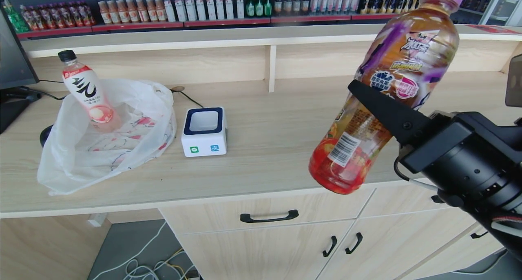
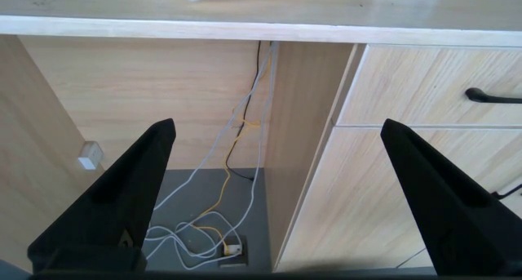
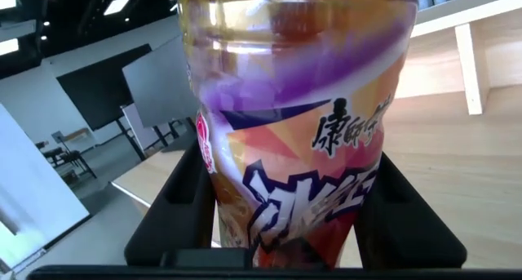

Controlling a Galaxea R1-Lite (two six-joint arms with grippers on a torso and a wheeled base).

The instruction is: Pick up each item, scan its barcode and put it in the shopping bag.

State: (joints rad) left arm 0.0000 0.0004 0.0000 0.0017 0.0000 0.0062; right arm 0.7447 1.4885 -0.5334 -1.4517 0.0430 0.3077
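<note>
Purple-capped bottle: the wrap label carries large stylised Chinese characters in white with a dark outline, plus round badges of fine print too small to make out. Lower on the label is a white patch with a barcode: black bars, digits beneath not legible.

Right wrist view, same bottle: big white characters across purple and orange bands.

Scanner on the surface: front face has a green logo and a blue logo, both small squares.

Pink bottle in the shopping bag: black brush-stroke characters on a white label, with small red print below. The bag has a red-pink printed pattern, unreadable.

Shelf bottles: labels illegible.
</note>
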